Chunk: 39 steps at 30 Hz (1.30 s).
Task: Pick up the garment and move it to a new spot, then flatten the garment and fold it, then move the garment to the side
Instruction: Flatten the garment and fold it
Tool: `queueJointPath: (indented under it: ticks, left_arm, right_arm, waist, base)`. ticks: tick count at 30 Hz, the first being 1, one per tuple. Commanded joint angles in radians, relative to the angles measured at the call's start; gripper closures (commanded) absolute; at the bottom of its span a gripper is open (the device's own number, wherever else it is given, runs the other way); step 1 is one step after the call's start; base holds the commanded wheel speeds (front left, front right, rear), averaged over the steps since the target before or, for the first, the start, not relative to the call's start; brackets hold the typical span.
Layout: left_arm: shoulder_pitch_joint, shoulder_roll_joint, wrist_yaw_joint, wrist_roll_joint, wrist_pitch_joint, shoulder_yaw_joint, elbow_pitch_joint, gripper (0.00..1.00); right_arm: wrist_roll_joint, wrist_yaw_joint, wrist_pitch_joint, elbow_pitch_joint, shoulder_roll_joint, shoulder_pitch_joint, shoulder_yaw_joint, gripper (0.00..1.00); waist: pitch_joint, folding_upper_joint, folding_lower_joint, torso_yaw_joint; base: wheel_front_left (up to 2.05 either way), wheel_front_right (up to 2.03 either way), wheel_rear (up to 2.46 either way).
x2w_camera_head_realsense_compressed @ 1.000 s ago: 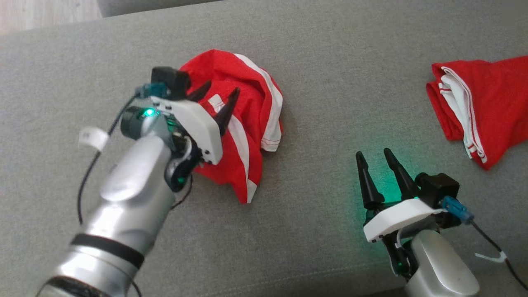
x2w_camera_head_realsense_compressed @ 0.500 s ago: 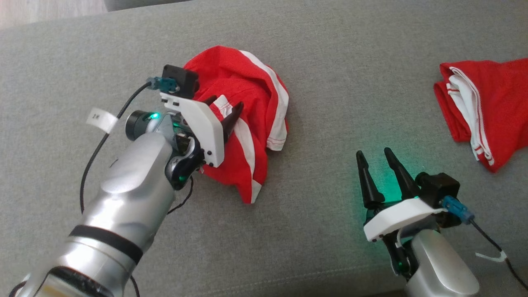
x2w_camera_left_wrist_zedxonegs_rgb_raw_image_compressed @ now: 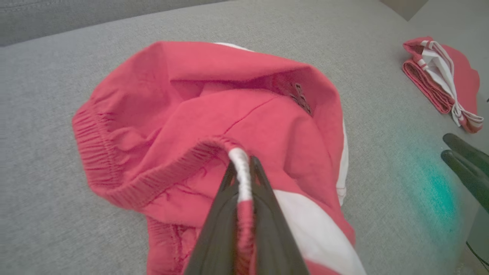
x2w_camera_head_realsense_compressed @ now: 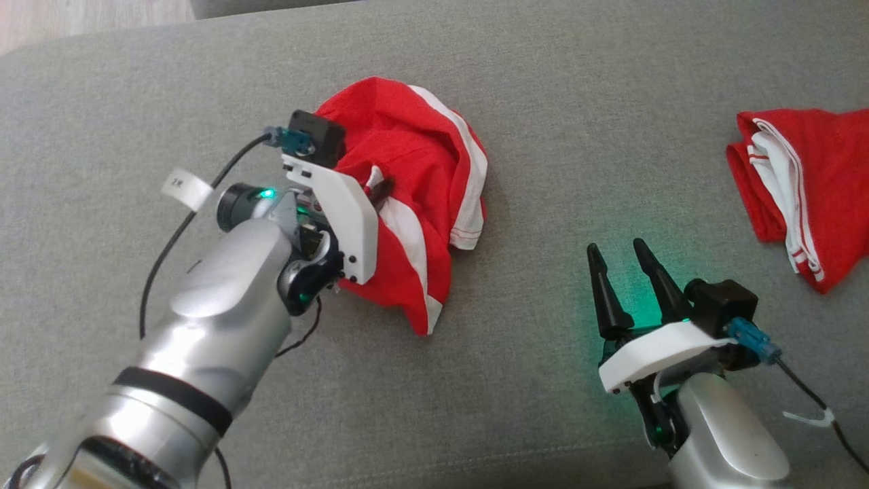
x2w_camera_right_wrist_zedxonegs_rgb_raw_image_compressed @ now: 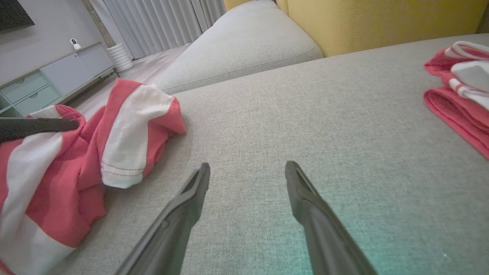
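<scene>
- Bare grey sofa seat (x2w_camera_head_realsense_compressed: 597, 136) lies open between the crumpled red garment (x2w_camera_head_realsense_compressed: 407, 142) and a second red garment (x2w_camera_head_realsense_compressed: 815, 176) far right.
- The right gripper (x2w_camera_head_realsense_compressed: 614, 248) sits in that gap, fingers spread, touching neither.
- The left gripper (x2w_camera_head_realsense_compressed: 379, 190), clamped on the crumpled red garment's waistband, blocks its left side along with the arm.
- A yellow backrest (x2w_camera_right_wrist_zedxonegs_rgb_raw_image_compressed: 382, 23) walls the seat's far edge.

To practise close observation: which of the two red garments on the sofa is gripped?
The crumpled garment, its waistband clamped by the left gripper; the folded garment lies apart, untouched.
</scene>
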Motion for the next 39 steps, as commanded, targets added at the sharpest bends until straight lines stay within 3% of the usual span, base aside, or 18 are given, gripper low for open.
queueJointPath:
  ticks: [1, 6, 12, 17, 24, 32, 33, 36, 37, 39]
  left_arm:
    - [-0.063, 0.037, -0.006, -0.003, -0.013, 0.026, -0.036, 1.0]
    - [-0.089, 0.028, 0.007, 0.029, -0.132, 0.035, -0.081, 1.0]
    - [-0.162, -0.043, 0.044, 0.079, -0.297, 0.039, -0.158, 1.0]
    - [-0.24, -0.082, 0.111, 0.095, -0.434, 0.068, -0.217, 1.0]
    - [-0.201, -0.088, 0.228, 0.101, -0.463, 0.193, -0.314, 1.0]
    - [0.163, -0.044, 0.17, 0.154, -0.464, 0.349, -0.279, 0.99]
    - [0.212, -0.039, 0.168, 0.161, -0.464, 0.376, -0.267, 0.91]
    - [0.329, -0.032, 0.153, 0.19, -0.464, 0.445, -0.233, 0.37]
    - [0.329, -0.032, 0.153, 0.19, -0.464, 0.445, -0.233, 0.37]
    - [0.38, -0.033, 0.14, 0.214, -0.464, 0.492, -0.225, 0.0]
  right_arm:
    - [-0.006, 0.007, -0.011, -0.024, 0.005, -0.025, 0.02, 0.0]
    - [-0.002, 0.007, -0.011, -0.019, 0.005, -0.026, 0.023, 0.0]
    - [0.004, 0.007, -0.011, 0.004, 0.005, -0.016, 0.024, 0.0]
    - [0.017, 0.007, -0.011, 0.017, 0.005, -0.019, 0.037, 0.0]
    - [0.023, 0.007, -0.011, 0.017, 0.005, -0.028, 0.022, 0.0]
    - [0.004, 0.007, -0.011, 0.006, 0.005, -0.029, -0.035, 0.0]
    - [-0.001, 0.007, -0.011, 0.006, 0.005, -0.029, -0.038, 0.0]
    - [-0.017, 0.007, -0.011, 0.007, 0.005, -0.03, -0.046, 0.0]
    - [-0.017, 0.007, -0.011, 0.007, 0.005, -0.03, -0.046, 0.0]
    - [-0.024, 0.007, -0.011, 0.008, 0.005, -0.031, -0.046, 0.0]
  waist:
    - [0.0, 0.0, 0.0, 0.001]
    - [-0.01, 0.0, 0.0, -0.006]
    - [-0.027, 0.0, 0.0, -0.027]
    - [-0.028, 0.0, 0.0, -0.057]
    - [-0.02, 0.0, 0.0, -0.059]
    - [-0.013, 0.0, 0.0, 0.004]
    - [-0.014, 0.0, 0.0, 0.011]
    - [-0.014, 0.0, 0.0, 0.035]
    - [-0.014, 0.0, 0.0, 0.035]
    - [-0.018, 0.0, 0.0, 0.047]
  base:
    - [0.0, 0.0, 0.0]
    - [0.0, 0.0, 0.0]
    - [0.0, 0.0, 0.0]
    - [0.0, 0.0, 0.0]
    - [0.0, 0.0, 0.0]
    - [0.0, 0.0, 0.0]
    - [0.0, 0.0, 0.0]
    - [0.0, 0.0, 0.0]
    - [0.0, 0.0, 0.0]
    - [0.0, 0.0, 0.0]
